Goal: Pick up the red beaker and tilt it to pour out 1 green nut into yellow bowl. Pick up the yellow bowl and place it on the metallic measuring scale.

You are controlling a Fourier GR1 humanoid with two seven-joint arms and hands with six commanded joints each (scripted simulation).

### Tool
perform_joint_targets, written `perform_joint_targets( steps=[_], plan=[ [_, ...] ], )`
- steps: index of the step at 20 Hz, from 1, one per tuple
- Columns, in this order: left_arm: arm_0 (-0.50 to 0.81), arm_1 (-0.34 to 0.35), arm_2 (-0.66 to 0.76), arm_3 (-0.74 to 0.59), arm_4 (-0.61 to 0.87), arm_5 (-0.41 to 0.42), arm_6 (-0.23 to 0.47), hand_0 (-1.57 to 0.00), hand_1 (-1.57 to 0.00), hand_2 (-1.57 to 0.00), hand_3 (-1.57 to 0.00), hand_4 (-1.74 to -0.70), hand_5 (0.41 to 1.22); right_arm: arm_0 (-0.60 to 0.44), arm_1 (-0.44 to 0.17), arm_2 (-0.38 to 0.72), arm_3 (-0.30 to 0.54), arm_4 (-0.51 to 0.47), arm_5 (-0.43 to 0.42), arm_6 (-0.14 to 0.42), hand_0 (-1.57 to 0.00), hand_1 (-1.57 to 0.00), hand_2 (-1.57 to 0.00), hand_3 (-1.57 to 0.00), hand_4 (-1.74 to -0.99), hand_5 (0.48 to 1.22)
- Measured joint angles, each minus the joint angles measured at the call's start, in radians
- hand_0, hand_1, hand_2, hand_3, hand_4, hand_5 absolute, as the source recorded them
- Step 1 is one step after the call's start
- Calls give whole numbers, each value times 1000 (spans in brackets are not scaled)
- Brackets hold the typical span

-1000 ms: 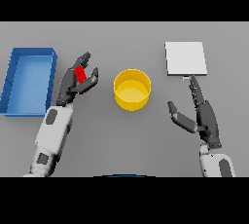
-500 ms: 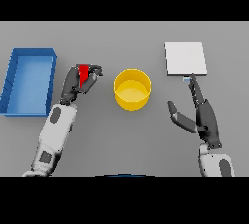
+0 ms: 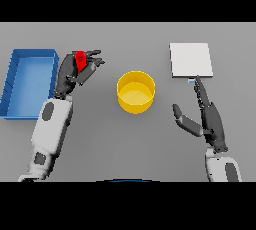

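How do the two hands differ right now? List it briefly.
The left hand has its fingers curled round the red beaker; the right hand holds nothing, fingers straight and thumb spread. The left hand sits between the blue bin and the yellow bowl; the right hand lies just below the measuring scale, fingertips pointing toward it. Both are dark hands on white and grey arms.

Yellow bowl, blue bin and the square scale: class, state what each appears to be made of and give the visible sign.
Yellow bowl: probably plastic, going by its uniform matte colour with no glints.
Blue bin: likely plastic too, its thin walls an even flat blue.
Scale: a pale grey flat plate, possibly brushed metal, though no reflections confirm it.
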Motion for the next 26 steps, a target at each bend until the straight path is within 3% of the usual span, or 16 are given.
perform_joint_targets(
  steps=[5, 9, 22, 23, 26],
  plan=[
    [-29, 48, -34, 6, -35, -11, 36, -1556, -1557, -1558, -1553, -1724, 1139, 17, -13, 2, -10, 26, -13, -35, 1, 1, 1, 1, -1219, 661],
    [-65, 118, -98, 10, -120, -25, 68, -1565, -1565, -1566, -1563, -1734, 1124, 1, -11, 9, -5, 49, -24, -3, 1, 1, 1, 1, -1199, 658],
    [-288, 256, -532, 22, -566, -160, 267, -1571, -1571, -1571, -1571, -1741, 1197, 18, -1, 19, -33, 29, -2, 22, 1, 1, 1, 1, -1187, 676],
    [-314, 255, -560, 37, -593, -183, 284, -1571, -1571, -1571, -1571, -1689, 1202, 15, 2, 17, -31, 28, -5, 30, 1, 1, 1, 1, -1191, 675],
    [-381, 270, -655, 80, -672, -256, 271, -1571, -1571, -1571, -1383, -1710, 1211, -7, 11, 12, -11, 19, -7, 56, 1, 1, 1, 1, -1195, 671]
  ],
)
